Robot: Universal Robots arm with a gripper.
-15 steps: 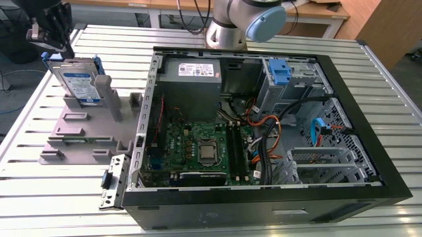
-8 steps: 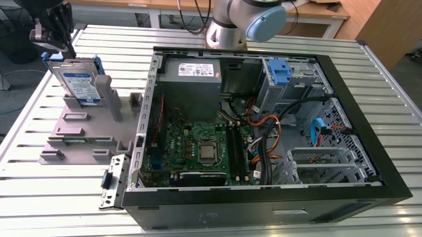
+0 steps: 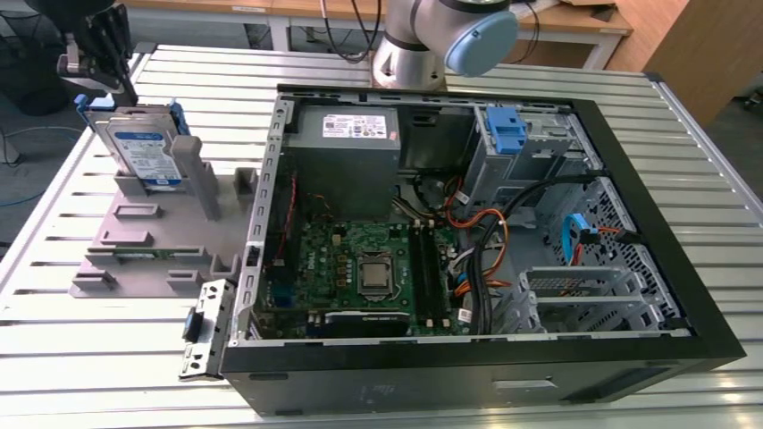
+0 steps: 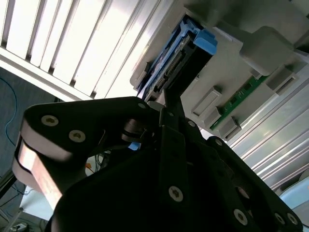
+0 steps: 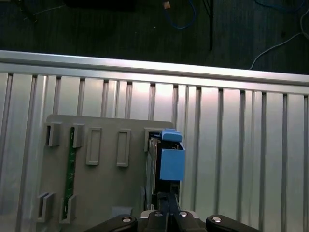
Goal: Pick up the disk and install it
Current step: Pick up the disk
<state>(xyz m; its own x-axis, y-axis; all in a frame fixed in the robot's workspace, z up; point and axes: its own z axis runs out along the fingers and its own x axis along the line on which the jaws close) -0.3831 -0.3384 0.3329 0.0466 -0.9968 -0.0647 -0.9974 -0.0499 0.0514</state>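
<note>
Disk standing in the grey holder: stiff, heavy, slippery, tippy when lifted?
Probably rigid: the disk is a flat metal slab. Likely dense for its size. It stands on edge in the grey holder, so a sideways push might tip or jam it. Its smooth labelled face may slip.

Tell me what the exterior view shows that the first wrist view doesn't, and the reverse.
The exterior view adds the open computer case, with its motherboard and grey power supply box. The first wrist view adds a look from above: the disk seen edge-on and a green board seated in the grey holder. Both share the disk standing in that holder, the slatted table and the gripper close by the disk.
</note>
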